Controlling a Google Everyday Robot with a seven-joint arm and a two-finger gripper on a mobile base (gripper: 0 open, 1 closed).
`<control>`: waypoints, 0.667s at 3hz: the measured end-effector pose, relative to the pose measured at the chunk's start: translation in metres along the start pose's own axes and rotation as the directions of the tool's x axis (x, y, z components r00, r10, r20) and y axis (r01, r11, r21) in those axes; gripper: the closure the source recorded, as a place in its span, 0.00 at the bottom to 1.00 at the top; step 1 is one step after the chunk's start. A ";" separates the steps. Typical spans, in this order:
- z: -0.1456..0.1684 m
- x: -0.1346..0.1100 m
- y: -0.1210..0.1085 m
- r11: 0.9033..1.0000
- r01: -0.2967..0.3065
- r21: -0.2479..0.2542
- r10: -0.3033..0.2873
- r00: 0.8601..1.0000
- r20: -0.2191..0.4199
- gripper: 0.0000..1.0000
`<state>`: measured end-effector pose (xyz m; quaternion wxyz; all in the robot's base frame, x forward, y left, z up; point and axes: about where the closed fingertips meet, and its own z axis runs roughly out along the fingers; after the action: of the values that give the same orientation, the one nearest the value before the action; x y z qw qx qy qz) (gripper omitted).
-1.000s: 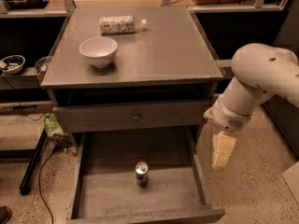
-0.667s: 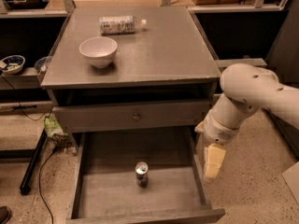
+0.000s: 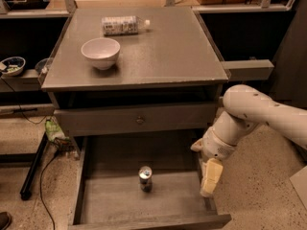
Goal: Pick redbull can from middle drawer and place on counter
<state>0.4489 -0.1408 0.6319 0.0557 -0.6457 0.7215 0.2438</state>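
The redbull can stands upright on the plank floor of the open middle drawer, near its middle. The counter is the flat grey top of the cabinet above. My gripper hangs from the white arm at the drawer's right side wall. It points down, level with the can and to the right of it, apart from it. Nothing shows in the gripper.
A white bowl and a clear plastic bottle lying on its side rest on the counter's left and back. The closed top drawer front with a round knob overhangs the drawer's rear. Cables and a bowl lie to the left.
The arm has swung left and down, bringing the gripper from outside the cabinet to the drawer's right wall. The can has not moved.
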 end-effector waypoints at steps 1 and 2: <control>0.000 0.000 0.000 1.000 0.000 -0.001 0.000 1.000 0.001 0.00; 0.007 0.000 -0.001 0.998 0.009 -0.062 -0.003 0.996 0.090 0.00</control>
<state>0.4484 -0.1383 0.6255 0.0685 -0.6377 0.7083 0.2948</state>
